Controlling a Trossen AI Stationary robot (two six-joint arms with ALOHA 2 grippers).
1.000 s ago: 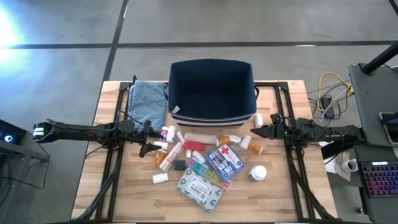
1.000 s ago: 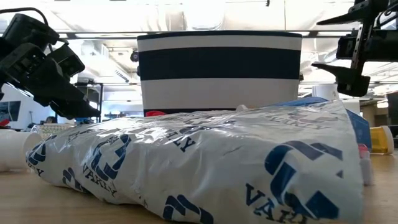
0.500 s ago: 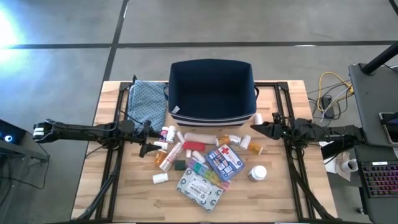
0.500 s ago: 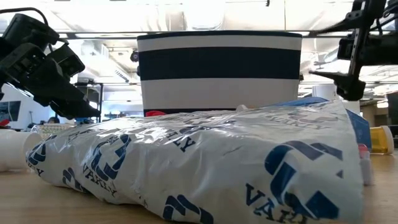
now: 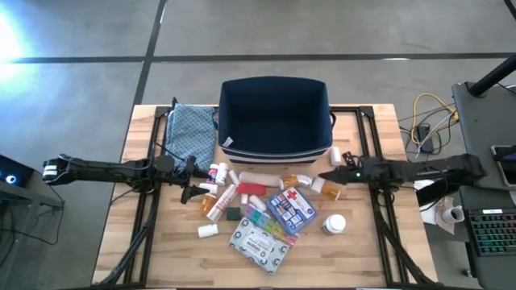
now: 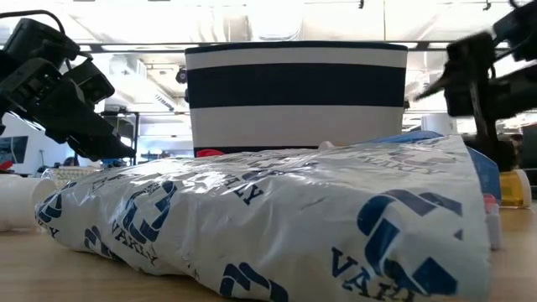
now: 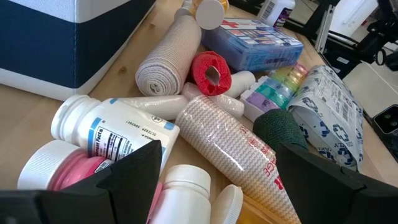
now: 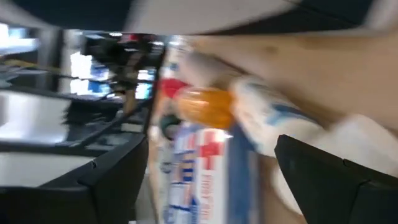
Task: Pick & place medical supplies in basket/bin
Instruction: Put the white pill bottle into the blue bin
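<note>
The navy bin (image 5: 276, 117) stands open-topped at the table's far middle. In front of it lies a heap of medical supplies: white and orange bottles (image 5: 300, 180), a red-cross pouch (image 5: 292, 208), a pill organiser (image 5: 262, 219) and a grey-white packet (image 5: 260, 244). My left gripper (image 5: 193, 183) is open at the heap's left edge, its fingers on either side of white bottles (image 7: 112, 134) without touching them. My right gripper (image 5: 329, 174) is open at the heap's right edge, pointing at an orange bottle (image 8: 205, 106) and the pouch (image 8: 199, 162).
A blue patterned cloth (image 5: 192, 133) lies left of the bin. Black frame rails (image 5: 372, 145) cross the table on both sides. One white bottle (image 5: 334, 223) stands apart near the right. Cables and a keyboard (image 5: 492, 234) sit beyond the table's right edge.
My right gripper has dropped toward the table at the heap's right edge, tipping its fingers downward.
</note>
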